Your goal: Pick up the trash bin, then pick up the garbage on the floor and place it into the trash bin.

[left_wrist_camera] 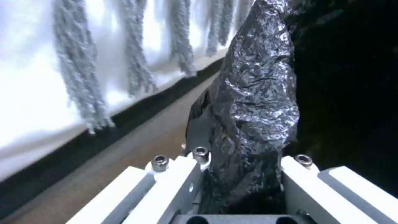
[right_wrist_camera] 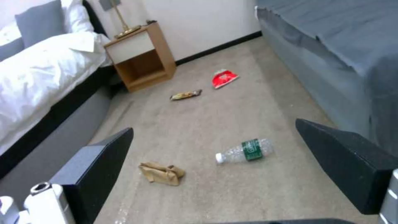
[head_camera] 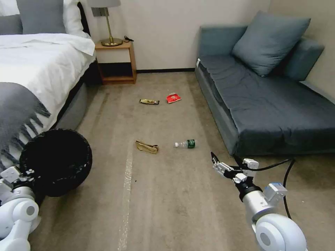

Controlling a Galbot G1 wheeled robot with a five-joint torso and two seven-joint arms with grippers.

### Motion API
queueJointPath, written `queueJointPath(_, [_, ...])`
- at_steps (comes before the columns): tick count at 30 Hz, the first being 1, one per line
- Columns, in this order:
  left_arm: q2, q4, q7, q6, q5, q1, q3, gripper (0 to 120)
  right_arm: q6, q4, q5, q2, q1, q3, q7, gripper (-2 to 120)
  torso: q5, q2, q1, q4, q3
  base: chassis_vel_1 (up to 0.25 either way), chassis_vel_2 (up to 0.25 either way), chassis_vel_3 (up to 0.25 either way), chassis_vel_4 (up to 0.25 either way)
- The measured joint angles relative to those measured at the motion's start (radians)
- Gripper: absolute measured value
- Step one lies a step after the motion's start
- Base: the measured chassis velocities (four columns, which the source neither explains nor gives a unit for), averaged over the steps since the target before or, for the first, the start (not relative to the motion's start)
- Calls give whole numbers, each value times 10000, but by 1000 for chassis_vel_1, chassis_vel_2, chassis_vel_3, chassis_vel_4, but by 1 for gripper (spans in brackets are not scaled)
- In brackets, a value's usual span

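Left gripper (left_wrist_camera: 242,174) is clamped on the crinkly, glossy bag-lined rim of the round black trash bin (head_camera: 57,160), held off the beige carpet (head_camera: 157,202) beside the bed (head_camera: 38,69). Right gripper (right_wrist_camera: 215,161) hovers with its black wedge fingers (right_wrist_camera: 99,161) spread wide, gripping nothing. Below it lie 4 pieces: crumpled tan paper bag (head_camera: 147,147), clear ribbed bottle (head_camera: 185,143), gold-brown wrapper (head_camera: 149,101), red packet (head_camera: 173,98)

Right claw (head_camera: 213,159) over floor: bottle (head_camera: 186,143) just ahead-left, bag (head_camera: 147,147) further left, wrapper (head_camera: 149,101) and packet (head_camera: 173,98) far ahead.
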Motion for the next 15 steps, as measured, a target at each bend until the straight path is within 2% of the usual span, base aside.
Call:
queueJointPath(8, [-284, -8, 162, -272, 160, 224, 18, 3, 34, 2, -108, -11, 68, -65, -200, 100, 0, 0, 1, 0, 0, 0, 0, 0, 0])
queueJointPath(15, [-335, -10, 258, -375, 106, 281, 33, 3, 72, -1, -185, -9, 9, -74, -287, 100, 1, 0, 0, 0, 0, 0, 0, 0, 0])
